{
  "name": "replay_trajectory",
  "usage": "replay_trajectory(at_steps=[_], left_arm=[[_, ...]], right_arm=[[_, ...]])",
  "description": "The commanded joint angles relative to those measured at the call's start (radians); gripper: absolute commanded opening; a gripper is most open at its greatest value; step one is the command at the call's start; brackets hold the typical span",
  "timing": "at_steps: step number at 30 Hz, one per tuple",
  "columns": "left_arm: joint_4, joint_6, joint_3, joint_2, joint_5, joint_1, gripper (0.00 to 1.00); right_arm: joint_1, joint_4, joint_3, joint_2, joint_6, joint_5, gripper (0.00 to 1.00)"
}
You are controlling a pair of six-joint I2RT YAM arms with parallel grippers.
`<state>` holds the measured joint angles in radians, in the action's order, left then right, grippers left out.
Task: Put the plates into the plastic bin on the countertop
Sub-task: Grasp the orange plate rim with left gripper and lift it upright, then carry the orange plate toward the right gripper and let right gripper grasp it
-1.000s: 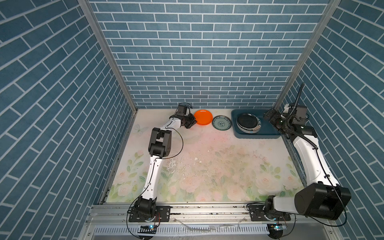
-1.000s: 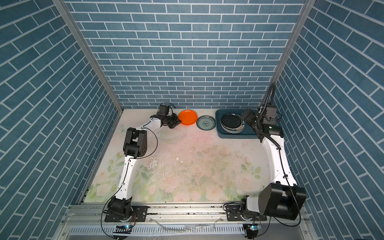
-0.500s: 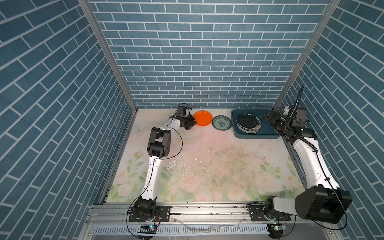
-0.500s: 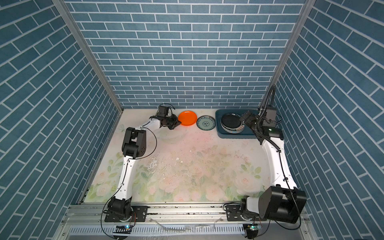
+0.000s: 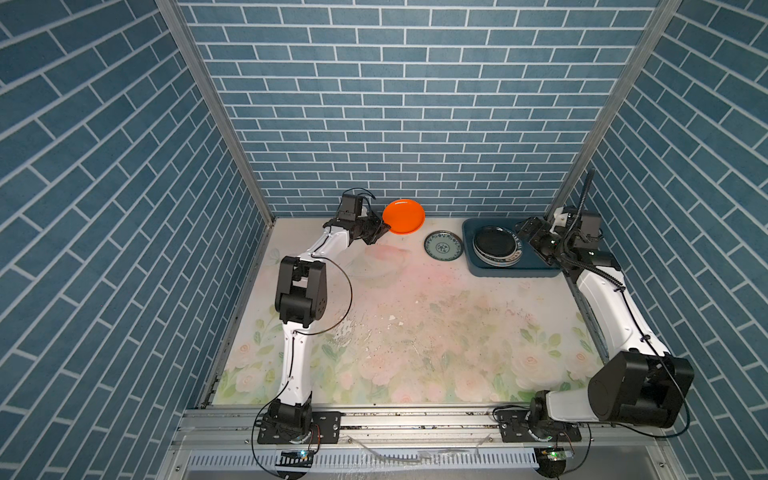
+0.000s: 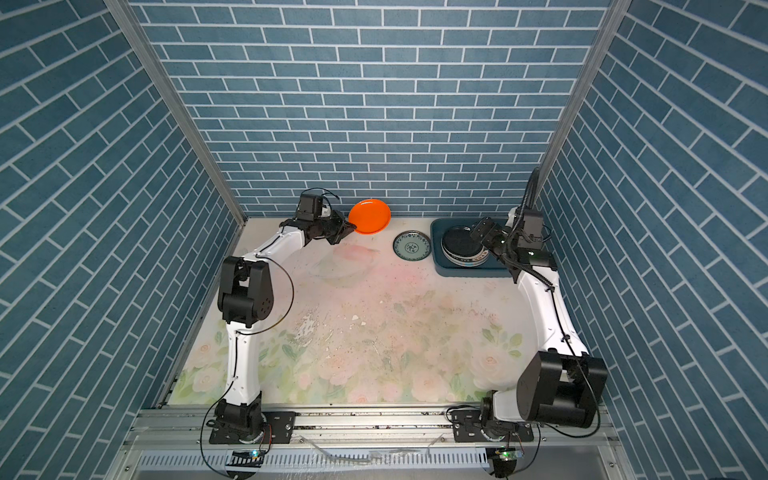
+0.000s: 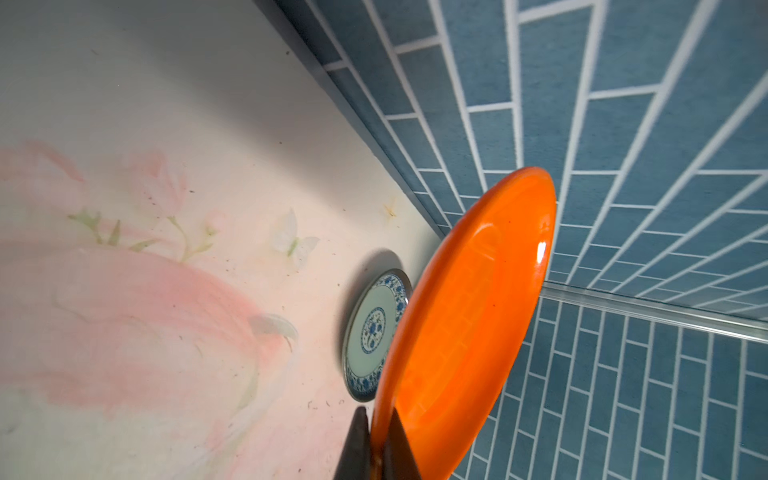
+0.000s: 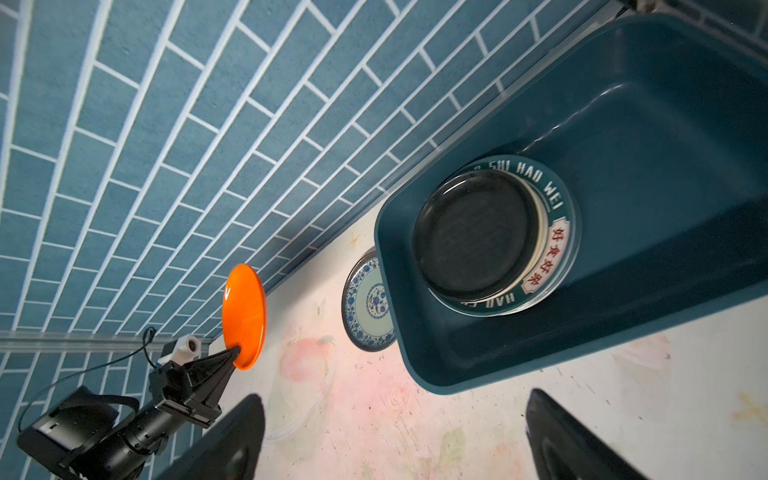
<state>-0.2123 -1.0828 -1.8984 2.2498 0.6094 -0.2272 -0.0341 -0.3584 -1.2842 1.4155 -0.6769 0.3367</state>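
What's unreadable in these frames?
- Stack count under the black plate in the bin: every view, upper plates cover lower ones.
- Patterned plate: left wrist view, orange plate hides one side; right wrist view, bin wall does.
- Lettered plate: text too small in both top views.

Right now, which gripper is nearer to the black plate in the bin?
Right. The open right gripper hovers just beside the black plate, over the plastic bin; the left gripper is well away, past the teal-patterned plate, clamped on the rim of the orange plate.
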Motion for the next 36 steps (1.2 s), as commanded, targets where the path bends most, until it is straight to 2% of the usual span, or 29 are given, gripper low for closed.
replay_trajectory(at_steps=[1,6,13,18,25,32,36], left_arm=[[-0.029,0.033,0.038,-0.057,0.044,-0.002,0.00],[-0.084,0.074,0.080,-0.134,0.043,-0.016,0.00],[-0.196,0.141,0.045,-0.182,0.044,-0.059,0.00],[-0.246,0.166,-0.013,-0.177,0.066,-0.093,0.00],[-0.248,0.169,-0.038,-0.182,0.083,-0.115,0.00],[-0.251,0.169,-0.061,-0.178,0.090,-0.124,0.00],[-0.245,0.167,-0.077,-0.177,0.096,-0.129,0.01]], right_arm=[[0.038,0.042,-0.055,0.044,-0.021,0.036,0.99],[0.122,0.057,-0.111,0.127,-0.021,0.064,0.98],[0.227,0.084,-0.234,0.267,-0.030,0.157,0.97],[0.280,0.058,-0.330,0.373,-0.028,0.215,0.90],[0.311,0.008,-0.411,0.447,-0.029,0.211,0.75],[0.321,-0.007,-0.441,0.480,-0.032,0.216,0.45],[0.323,-0.021,-0.449,0.494,-0.027,0.225,0.41]])
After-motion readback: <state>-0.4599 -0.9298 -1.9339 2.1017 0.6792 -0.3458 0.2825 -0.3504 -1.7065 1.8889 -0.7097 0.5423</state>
